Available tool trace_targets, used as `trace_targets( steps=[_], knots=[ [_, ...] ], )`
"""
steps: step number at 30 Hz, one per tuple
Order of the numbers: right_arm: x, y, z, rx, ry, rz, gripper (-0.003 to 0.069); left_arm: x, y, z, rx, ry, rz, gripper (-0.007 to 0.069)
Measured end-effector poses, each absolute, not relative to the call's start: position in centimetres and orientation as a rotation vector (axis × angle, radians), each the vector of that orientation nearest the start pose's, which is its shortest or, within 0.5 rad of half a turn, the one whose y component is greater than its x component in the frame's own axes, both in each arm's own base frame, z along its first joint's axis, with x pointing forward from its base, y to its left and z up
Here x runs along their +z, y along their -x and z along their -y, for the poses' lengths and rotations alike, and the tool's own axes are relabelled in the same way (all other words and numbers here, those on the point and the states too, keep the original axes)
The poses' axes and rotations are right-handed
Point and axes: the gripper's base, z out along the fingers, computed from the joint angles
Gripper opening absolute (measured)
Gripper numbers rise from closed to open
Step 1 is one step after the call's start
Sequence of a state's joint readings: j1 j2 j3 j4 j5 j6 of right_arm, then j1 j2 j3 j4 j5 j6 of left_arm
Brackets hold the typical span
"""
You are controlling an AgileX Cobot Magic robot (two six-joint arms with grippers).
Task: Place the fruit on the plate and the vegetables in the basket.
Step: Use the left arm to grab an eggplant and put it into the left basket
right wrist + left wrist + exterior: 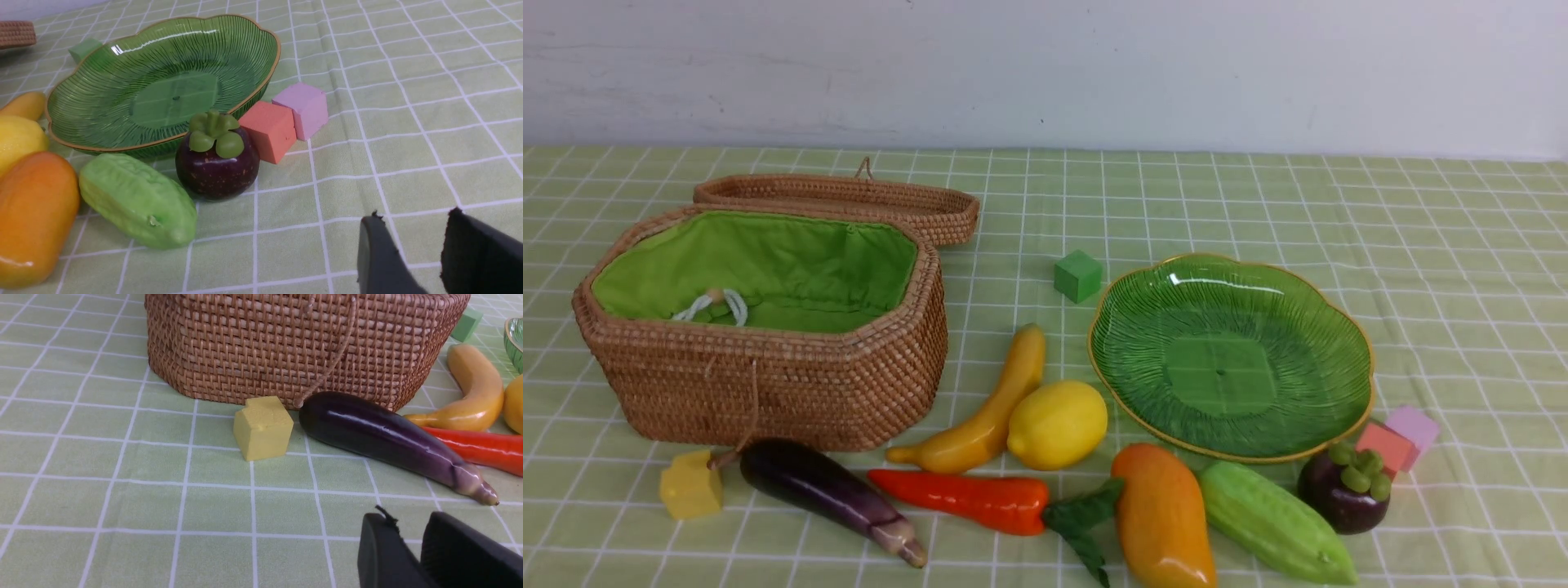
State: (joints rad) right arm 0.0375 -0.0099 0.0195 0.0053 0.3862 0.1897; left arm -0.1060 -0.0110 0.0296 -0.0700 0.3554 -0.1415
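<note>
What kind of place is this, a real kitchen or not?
Probably a staged tabletop for robot practice, not a kitchen: a glossy toy eggplant, a yellow foam cube, and a checked tablecloth before a bare white wall.

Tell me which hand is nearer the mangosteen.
Right. The right hand is a short way from the mangosteen; the left hand is by the eggplant, at the row's opposite end.

Bright, even light, soft shadows, white glare on the plate.

Mango partly past view's edge.
</note>
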Motion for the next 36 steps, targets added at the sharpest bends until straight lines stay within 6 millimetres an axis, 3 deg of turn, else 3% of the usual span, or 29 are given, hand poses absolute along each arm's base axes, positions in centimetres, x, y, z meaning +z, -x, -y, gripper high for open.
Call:
trace_targets(
  steps=[9, 24, 31, 34, 36],
  knots=[
    [17.2, -5.2, -0.2, 0.161, -0.146, -1.877, 0.0241, 17.4, -5.3, 0.8, -0.269, 0.102, -1.835, 0.0155],
    [17.2, -5.2, -0.2, 0.161, -0.146, -1.877, 0.0241, 19.4, -5.6, 1.3, -0.884, 0.651, -1.549, 0.0165],
    [17.2, -5.2, -0.2, 0.156, -0.143, -1.877, 0.0241, 20.2, -5.6, 0.8, -0.964, 0.75, -1.415, 0.0165],
    [17.4, -5.3, -0.2, 0.167, -0.154, -1.856, 0.0241, 20.9, -5.5, 0.8, -0.974, 0.74, -1.401, 0.0127],
    [17.7, -5.4, -0.4, 0.297, -0.265, -1.792, 0.0241, 22.4, -5.2, 1.0, -0.968, 0.674, -1.412, 0.0073]
  ],
)
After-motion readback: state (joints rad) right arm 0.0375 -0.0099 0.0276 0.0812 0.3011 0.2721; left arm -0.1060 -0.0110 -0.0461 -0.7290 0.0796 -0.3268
